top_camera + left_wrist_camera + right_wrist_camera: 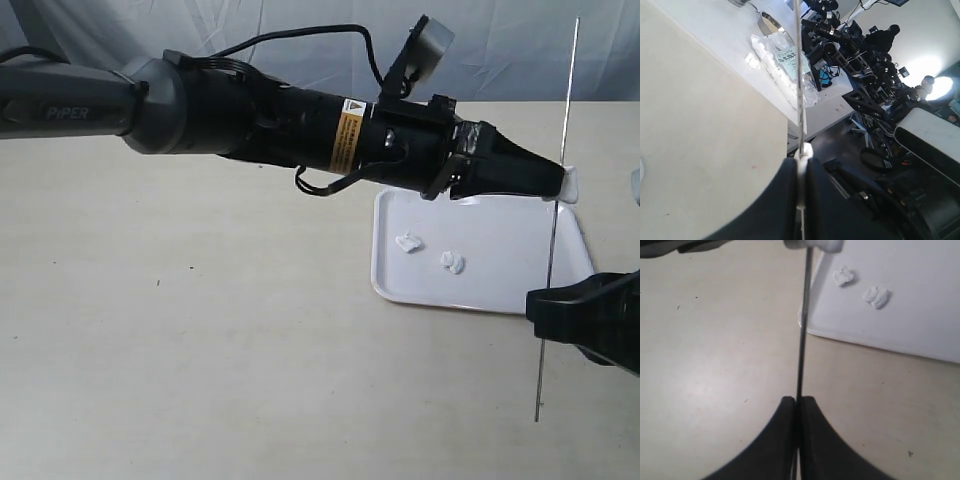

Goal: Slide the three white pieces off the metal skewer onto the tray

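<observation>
The metal skewer (553,230) stands nearly upright over the right edge of the white tray (500,275). My right gripper (545,300) is shut on its lower part, the same metal skewer (802,330) rising from my right gripper (798,402). My left gripper (562,185) reaches in from the left and is shut on one white piece (570,185) still threaded on the rod; in the left wrist view that white piece (802,172) is squeezed between the jaws of my left gripper (801,165). Two white pieces (408,241) (453,262) lie on the tray.
The tray sits on a beige table (180,330). A grey-white cloth backdrop (300,30) hangs behind it. The left wrist view shows a neighbouring table with a plastic bag (785,65) and other robot arms (860,55) beyond the table edge.
</observation>
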`<act>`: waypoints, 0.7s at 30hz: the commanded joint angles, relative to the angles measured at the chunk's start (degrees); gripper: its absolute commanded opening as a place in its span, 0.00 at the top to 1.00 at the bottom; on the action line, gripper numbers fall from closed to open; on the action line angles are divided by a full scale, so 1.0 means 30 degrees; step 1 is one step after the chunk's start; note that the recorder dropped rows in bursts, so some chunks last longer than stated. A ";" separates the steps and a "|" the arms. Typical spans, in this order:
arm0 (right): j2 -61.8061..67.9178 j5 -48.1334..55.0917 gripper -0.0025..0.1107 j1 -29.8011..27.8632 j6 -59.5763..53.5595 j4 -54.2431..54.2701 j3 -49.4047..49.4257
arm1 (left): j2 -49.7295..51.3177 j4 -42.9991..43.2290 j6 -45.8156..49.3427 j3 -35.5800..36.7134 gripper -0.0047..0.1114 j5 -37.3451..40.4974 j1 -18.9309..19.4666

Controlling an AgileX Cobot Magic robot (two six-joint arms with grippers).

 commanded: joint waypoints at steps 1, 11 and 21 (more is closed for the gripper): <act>0.0006 0.1528 0.98 0.0067 -0.0516 0.0287 0.0087 | -0.0177 -0.2480 0.0108 -0.0562 0.96 0.0695 0.0607; 0.0006 0.1888 0.98 0.0067 -0.1378 0.1146 0.0087 | -0.0177 -0.3403 0.0705 -0.0562 0.96 0.0824 0.0773; 0.0006 0.2653 0.98 0.0067 -0.1514 0.1157 0.0087 | -0.0177 -0.7281 0.3622 -0.0562 0.96 0.2218 0.1504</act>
